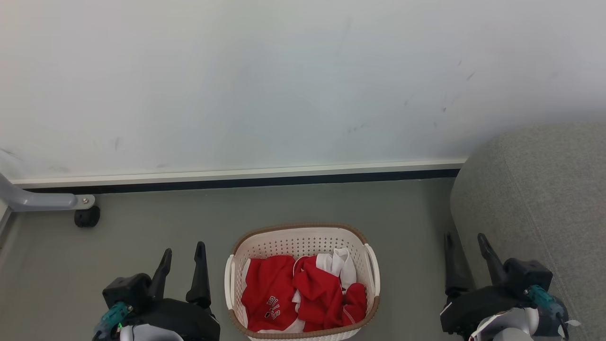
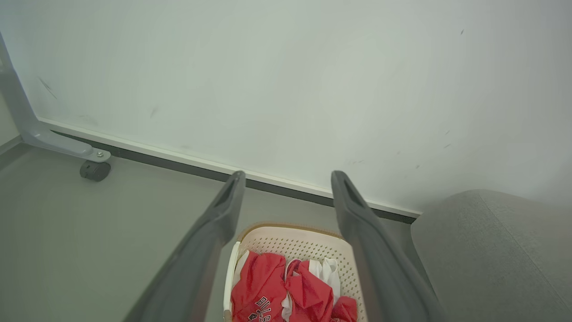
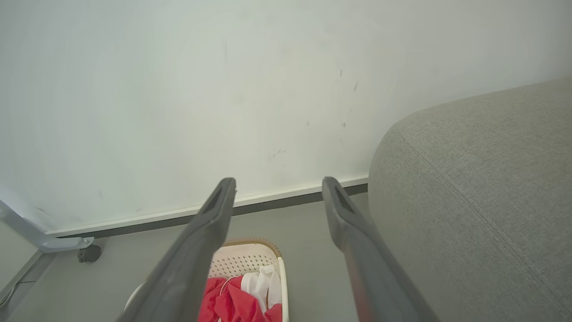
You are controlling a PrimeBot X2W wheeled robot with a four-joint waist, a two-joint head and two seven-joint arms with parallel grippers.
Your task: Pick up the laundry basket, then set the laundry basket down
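**Left pincer (image 1: 182, 250) and right pincer (image 1: 465, 237) spread and empty, flanking the laundry basket (image 1: 303, 242) on the floor (image 1: 142, 222)**

Head view. The laundry basket stands at lower centre of the frame, below the wall (image 1: 284, 85), with red garments (image 1: 279, 293) and a white cloth (image 1: 343, 265) heaped inside. The left pincer sits at lower left, just beside the basket's left loop handle (image 1: 229, 279) and clear of it, fingers parted and pointing up the frame. The right pincer sits at lower right, well apart from the right loop handle (image 1: 374, 267) and close against the grey upholstered seat (image 1: 535, 189), fingers likewise parted. Neither pincer touches the basket, so the pick-up appears not yet begun.

Hazards, as judged from this layout:
- The two pincers stand at unequal spacing from the basket. If both close in at once, the left would probably arrive first and push the light basket sideways across the floor.
- A swing of the right arm could brush the upholstered seat.
- The handles are thin loops, so a finger that misses the opening may slip off the perforated wall.
- A lift by one handle, or at uneven heights, would likely tip the basket and spill the garments.
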